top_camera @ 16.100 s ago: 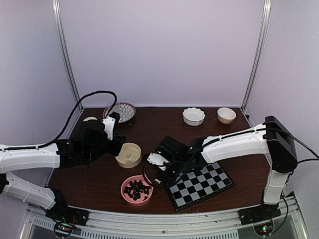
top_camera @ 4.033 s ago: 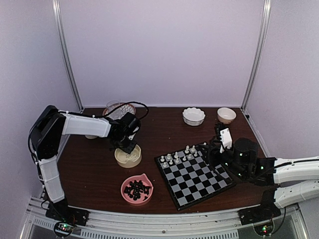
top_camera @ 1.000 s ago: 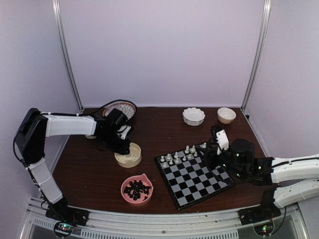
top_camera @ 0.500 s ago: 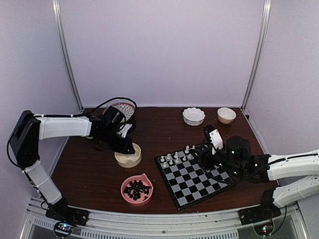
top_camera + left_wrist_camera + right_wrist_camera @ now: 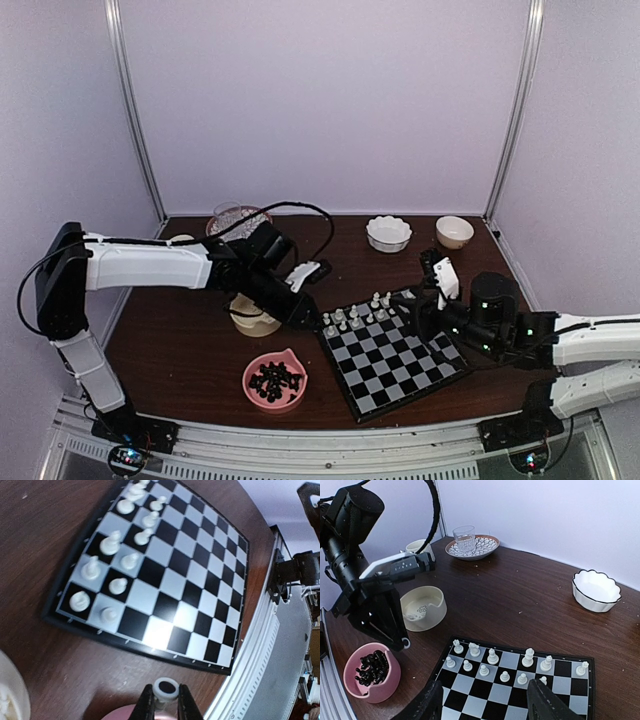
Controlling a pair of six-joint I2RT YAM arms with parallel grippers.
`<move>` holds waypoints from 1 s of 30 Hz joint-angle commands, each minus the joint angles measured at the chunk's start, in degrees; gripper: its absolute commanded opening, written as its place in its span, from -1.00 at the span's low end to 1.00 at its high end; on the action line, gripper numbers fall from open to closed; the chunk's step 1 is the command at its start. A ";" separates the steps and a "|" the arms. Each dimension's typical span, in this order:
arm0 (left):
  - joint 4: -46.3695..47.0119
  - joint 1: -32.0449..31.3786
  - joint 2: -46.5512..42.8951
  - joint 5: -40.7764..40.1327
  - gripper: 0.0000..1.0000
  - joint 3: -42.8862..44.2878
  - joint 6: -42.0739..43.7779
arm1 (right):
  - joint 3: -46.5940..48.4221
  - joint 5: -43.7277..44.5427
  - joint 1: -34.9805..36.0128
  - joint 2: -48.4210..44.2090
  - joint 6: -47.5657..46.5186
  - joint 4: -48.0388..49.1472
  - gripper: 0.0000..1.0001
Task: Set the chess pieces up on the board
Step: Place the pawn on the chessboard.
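Gleams glossy on the smooth board [image 5: 200, 575], a glare patch across its checks. Looks like cream plastic in the chess pieces [image 5: 109, 543], dark polished wood in the desk [image 5: 50, 520].

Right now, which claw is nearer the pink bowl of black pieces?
Left. The left claw hangs beside the far rim of the pink bowl, shut on a white piece. The right claw is open over the right side of the board, farther off.

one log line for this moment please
left pincer: shut on white piece, near board corner | right pincer: open, above board | white pieces: two partial rows along one edge
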 commanded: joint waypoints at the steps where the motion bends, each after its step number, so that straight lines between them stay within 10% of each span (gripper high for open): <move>1: 4.04 -5.06 6.45 -0.51 -1.00 6.09 -0.47 | -2.61 3.18 -0.19 -6.68 0.77 -6.57 0.21; 30: -5.59 -13.63 19.87 -13.54 -0.97 18.76 5.16 | -6.26 3.13 -0.24 -15.92 3.91 -13.59 0.22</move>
